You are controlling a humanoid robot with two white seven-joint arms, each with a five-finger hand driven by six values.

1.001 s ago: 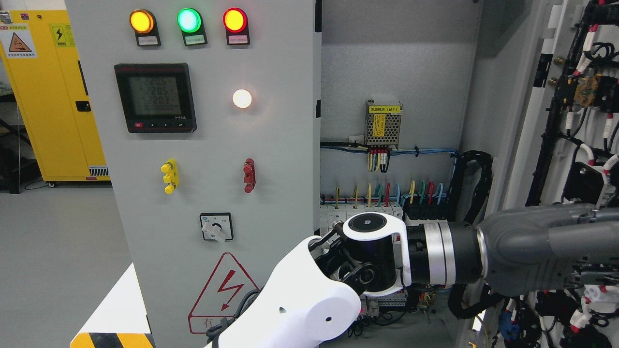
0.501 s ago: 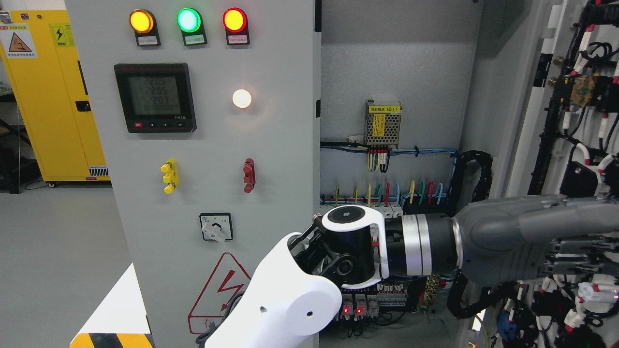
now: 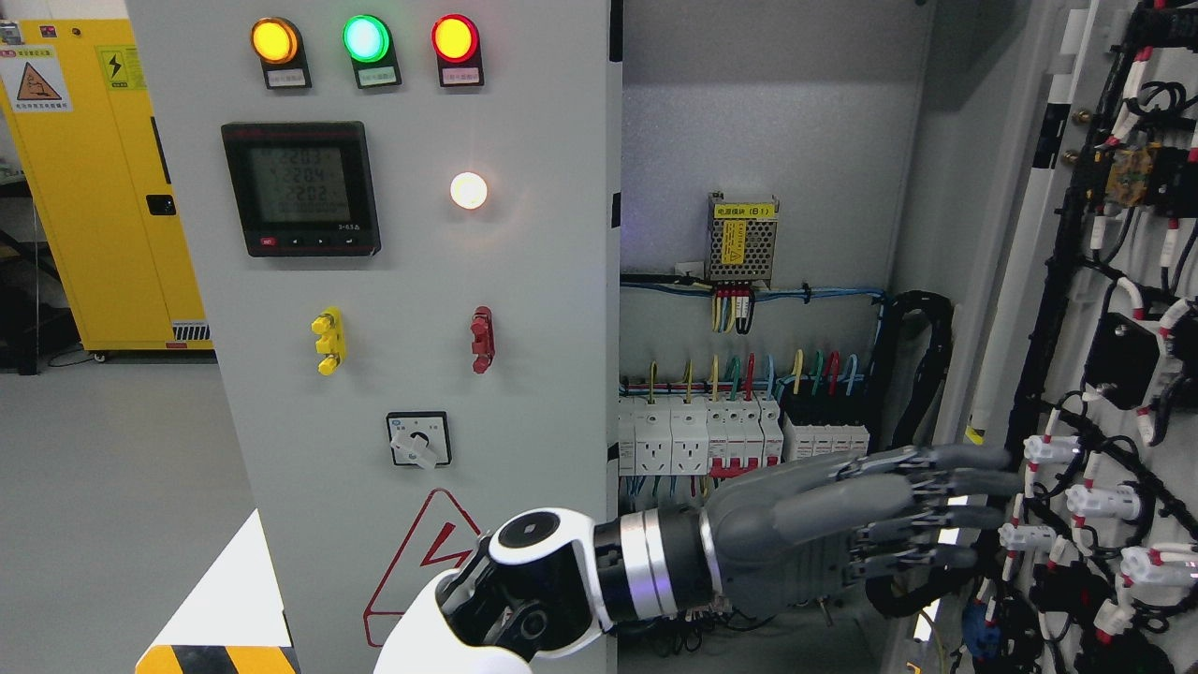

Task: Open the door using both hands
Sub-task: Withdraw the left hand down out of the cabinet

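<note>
Near, bottom centre: white forearm w/ black wrist joint enters from lower left, so this is the left hand (image 3: 824, 538). Grey fingers (image 3: 922, 510) stretched out flat, roughly level, pointing right, slightly fanned, holding nothing. Fingertips sit at the lower inner edge of the open door (image 3: 1100, 281) on the right; contact vs just short: can't tell. Right hand not in frame.

Door swung wide open at right, inner face showing black wiring loom (image 3: 1067, 234) w/ white connectors and red tags.

Mid: cabinet interior (image 3: 767, 122) exposed. Row of white breakers (image 3: 697, 435) just above the hand, coloured wires rising from them. Small metal power module (image 3: 742, 241) w/ yellow label higher up on the back wall.

Left: closed grey panel (image 3: 543, 281) w/ orange, green, red lamps (image 3: 365, 39) along top, digital meter (image 3: 300, 187), lit white lamp (image 3: 468, 190), rotary switch (image 3: 418, 440), red shock-warning triangle (image 3: 432, 562).

Far left bkgd: yellow cabinet (image 3: 94, 187) on grey floor.
</note>
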